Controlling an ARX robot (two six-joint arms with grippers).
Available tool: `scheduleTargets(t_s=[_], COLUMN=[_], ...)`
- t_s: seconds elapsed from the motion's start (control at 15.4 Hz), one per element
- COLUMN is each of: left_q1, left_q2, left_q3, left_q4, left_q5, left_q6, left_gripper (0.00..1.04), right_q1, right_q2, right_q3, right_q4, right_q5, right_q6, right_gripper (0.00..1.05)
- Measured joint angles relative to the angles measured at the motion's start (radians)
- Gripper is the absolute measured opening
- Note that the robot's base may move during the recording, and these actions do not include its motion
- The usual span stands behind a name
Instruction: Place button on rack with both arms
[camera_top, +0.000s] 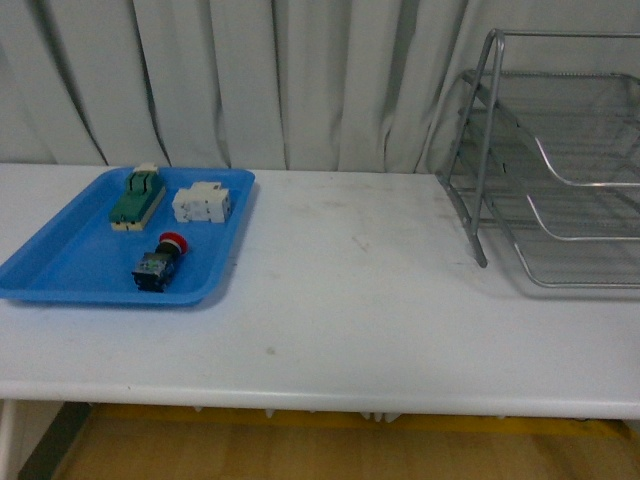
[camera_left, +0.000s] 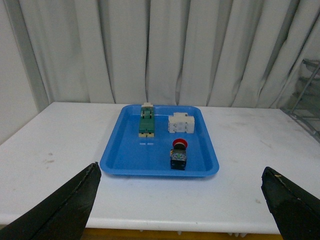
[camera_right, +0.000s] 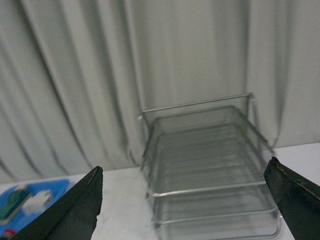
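Opening stage, by judgement: the button (camera_top: 163, 262) lies in the near part of the blue tray (camera_top: 60, 262) at the left of the table (camera_top: 350, 310), well apart from the rack (camera_top: 486, 140) at the right; nothing is grasped. The left gripper (camera_left: 180, 171) and right gripper (camera_right: 182, 172) both stand wide open and empty; next, the left one probably must descend over the button, close, then carry it rightward. The front view shows tray and rack together but no arm; only the wrist views show the jaws, the right one facing the rack's tiers.
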Motion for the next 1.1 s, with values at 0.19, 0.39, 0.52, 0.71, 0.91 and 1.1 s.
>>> scheduleTargets(t_s=[0.19, 0.39, 0.52, 0.71, 0.91, 1.1], left_q1=[0.000, 0.000, 0.000, 0.000, 0.000, 0.000], left_q2=[0.000, 0.000, 0.000, 0.000, 0.000, 0.000], left_q3=[0.000, 0.000, 0.000, 0.000, 0.000, 0.000], left_q4=[0.000, 0.000, 0.000, 0.000, 0.000, 0.000], left_q5=[0.000, 0.000, 0.000, 0.000, 0.000, 0.000], left_q6=[0.000, 0.000, 0.000, 0.000, 0.000, 0.000], left_gripper=[0.98, 0.98, 0.98, 0.98, 0.98, 0.98], right_q1=[-0.067, -0.121, -0.148, -0.177, -0.187, -0.189], right_q2=[0.194, 0.370, 0.462, 0.593, 0.692, 0.812], right_q3=[0.093, 0.190, 0.249, 0.333, 0.389, 0.428], right_q4=[0.114, 0.196, 0.201, 0.196, 0.182, 0.200], right_q5=[0.015, 0.035, 0.036, 0.039, 0.039, 0.021], right_q6=[0.075, 0.156, 0.222, 0.318, 0.398, 0.510], right_gripper=[0.98, 0.98, 0.98, 0.98, 0.98, 0.98])
